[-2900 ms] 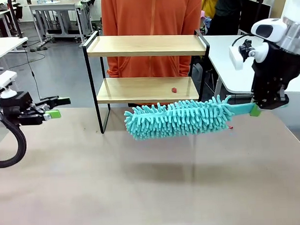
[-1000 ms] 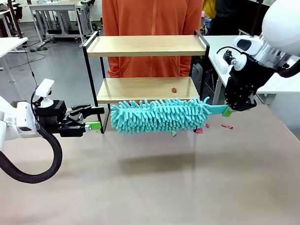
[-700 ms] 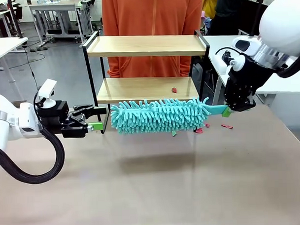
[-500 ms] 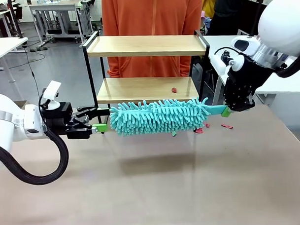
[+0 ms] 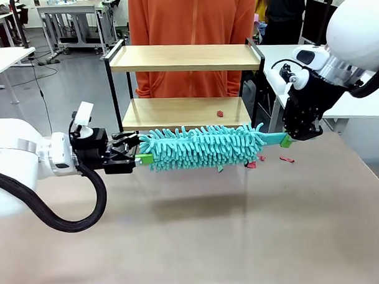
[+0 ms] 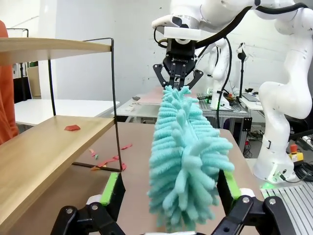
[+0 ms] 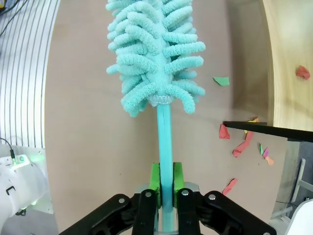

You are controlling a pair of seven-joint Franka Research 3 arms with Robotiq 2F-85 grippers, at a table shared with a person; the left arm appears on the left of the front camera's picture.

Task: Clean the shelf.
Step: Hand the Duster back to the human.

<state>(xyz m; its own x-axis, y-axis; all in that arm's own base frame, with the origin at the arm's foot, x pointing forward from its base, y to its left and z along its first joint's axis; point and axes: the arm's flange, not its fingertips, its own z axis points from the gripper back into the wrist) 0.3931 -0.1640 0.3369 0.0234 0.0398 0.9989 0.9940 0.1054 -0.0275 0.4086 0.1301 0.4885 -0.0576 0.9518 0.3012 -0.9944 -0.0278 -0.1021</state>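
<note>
Currently the right gripper (image 7: 165, 188) clamps the duster (image 5: 199, 146) handle, holding it level beside the shelf (image 5: 183, 58). Opposite, the left gripper (image 6: 171, 193) stands wide open, straddling the tip, presumably to steady it.

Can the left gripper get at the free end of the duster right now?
Probably yes. The left gripper is open, and its green pads sit on either side of the teal duster's fluffy tip, with nothing between. The right gripper holds the handle at the other end.
</note>
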